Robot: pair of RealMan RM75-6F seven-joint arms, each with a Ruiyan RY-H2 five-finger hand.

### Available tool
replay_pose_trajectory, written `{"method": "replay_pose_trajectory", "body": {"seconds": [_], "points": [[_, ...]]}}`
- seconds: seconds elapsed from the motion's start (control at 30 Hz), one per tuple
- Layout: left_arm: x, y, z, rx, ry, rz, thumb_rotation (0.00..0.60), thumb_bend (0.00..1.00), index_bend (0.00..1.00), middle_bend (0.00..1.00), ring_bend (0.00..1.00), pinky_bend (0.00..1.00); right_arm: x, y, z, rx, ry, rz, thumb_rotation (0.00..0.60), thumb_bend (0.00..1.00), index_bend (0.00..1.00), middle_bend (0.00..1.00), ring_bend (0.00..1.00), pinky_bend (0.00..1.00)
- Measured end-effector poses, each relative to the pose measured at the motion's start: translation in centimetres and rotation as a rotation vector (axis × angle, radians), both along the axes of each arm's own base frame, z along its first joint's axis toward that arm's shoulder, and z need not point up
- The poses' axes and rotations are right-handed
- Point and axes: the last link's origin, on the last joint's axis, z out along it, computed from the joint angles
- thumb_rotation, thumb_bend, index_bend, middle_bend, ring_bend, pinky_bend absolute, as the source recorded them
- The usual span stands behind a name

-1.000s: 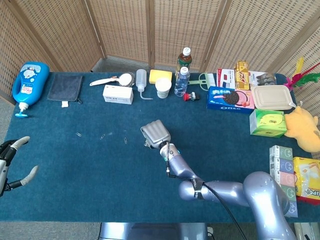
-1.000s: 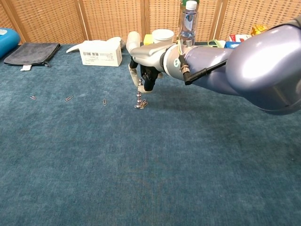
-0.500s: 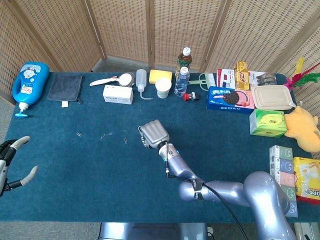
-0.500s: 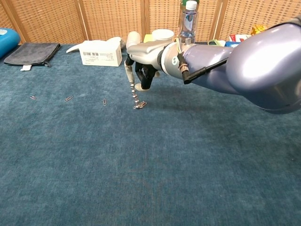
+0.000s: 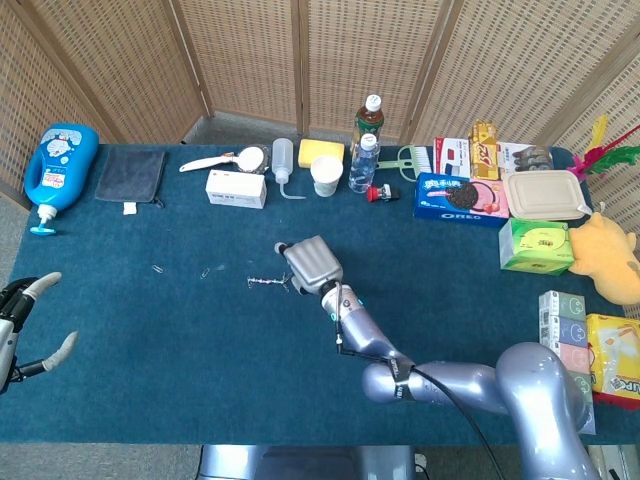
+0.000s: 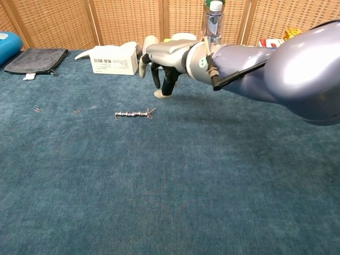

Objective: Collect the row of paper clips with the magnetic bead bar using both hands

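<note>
The magnetic bead bar (image 6: 133,113) lies flat on the blue cloth, a paper clip (image 6: 150,112) stuck at its right end and another (image 6: 117,115) at its left end. The head view shows the bead bar (image 5: 268,283) just left of my right hand (image 5: 310,265). My right hand (image 6: 162,71) hovers above and right of the bar, fingers hanging down and apart, holding nothing. Two loose paper clips (image 6: 77,111) (image 6: 36,110) lie further left in the row. My left hand (image 5: 22,322) waits open at the table's left edge, far from the clips.
Along the far edge stand a white box (image 5: 236,188), squeeze bottle (image 5: 283,160), cup (image 5: 326,175) and water bottles (image 5: 364,160). A grey pouch (image 5: 131,176) and blue jug (image 5: 58,165) sit far left. Snack boxes (image 5: 460,197) fill the right side.
The bead bar left my right hand, tipped over leftward and now lies flat, its far end at another clip. My right hand lifted slightly. The left hand stayed still.
</note>
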Motion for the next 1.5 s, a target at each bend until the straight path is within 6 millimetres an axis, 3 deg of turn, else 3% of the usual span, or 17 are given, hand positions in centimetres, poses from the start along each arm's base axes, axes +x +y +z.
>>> {"method": "replay_pose_trajectory", "body": {"seconds": [0.17,0.23,0.4,0.63,0.7,0.83,1.03,1.23,1.37,1.5], "points": [[-0.1,0.0,-0.1,-0.01,0.009,0.004,0.26,0.5,0.13,0.23,0.18,0.27,-1.3,-0.2,2.1,-0.033,-0.048,-0.028,0.6,0.4,0.24,0.37,0.47,0.69],[-0.1,0.0,-0.1,-0.019,0.02,0.009,0.228,0.5,0.1,0.22,0.18,0.27,-1.9,-0.2,3.1,-0.046,-0.073,-0.041,0.6,0.4,0.23,0.36,0.45,0.64],[-0.2,0.0,-0.3,-0.047,0.043,0.024,0.113,0.49,0.07,0.2,0.16,0.25,-3.3,0.4,5.3,-0.067,-0.131,-0.062,0.6,0.4,0.2,0.34,0.42,0.6],[0.2,0.5,-0.6,-0.077,0.071,0.019,0.104,0.48,0.09,0.2,0.16,0.25,-5.9,2.1,8.3,-0.089,-0.19,-0.082,0.6,0.4,0.21,0.33,0.39,0.59],[0.4,0.7,-0.8,-0.083,0.086,0.012,0.14,0.48,0.1,0.2,0.17,0.25,-6.8,2.8,9.3,-0.102,-0.196,-0.083,0.6,0.4,0.21,0.33,0.39,0.59],[0.8,1.4,-0.9,-0.092,0.142,-0.007,0.321,0.49,0.1,0.2,0.17,0.25,-9.1,4.7,11.4,-0.145,-0.208,-0.09,0.6,0.4,0.23,0.34,0.38,0.59],[1.5,2.7,-1.3,-0.116,0.209,-0.037,0.44,0.5,0.12,0.2,0.18,0.25,-12.3,7.6,13.6,-0.185,-0.207,-0.108,0.6,0.4,0.27,0.36,0.39,0.6],[2.3,4.5,-2.1,-0.149,0.241,-0.065,0.455,0.5,0.15,0.2,0.21,0.25,-14.6,9.8,15.0,-0.218,-0.185,-0.11,0.6,0.4,0.31,0.39,0.42,0.6],[2.6,5.6,-2.7,-0.164,0.238,-0.078,0.398,0.49,0.17,0.2,0.24,0.25,-16.1,10.9,15.7,-0.244,-0.171,-0.112,0.6,0.4,0.33,0.41,0.43,0.61],[2.5,6.3,-3.2,-0.176,0.226,-0.078,0.381,0.49,0.18,0.21,0.24,0.25,-17.7,11.6,16.3,-0.262,-0.157,-0.126,0.6,0.4,0.36,0.43,0.45,0.61]]}}
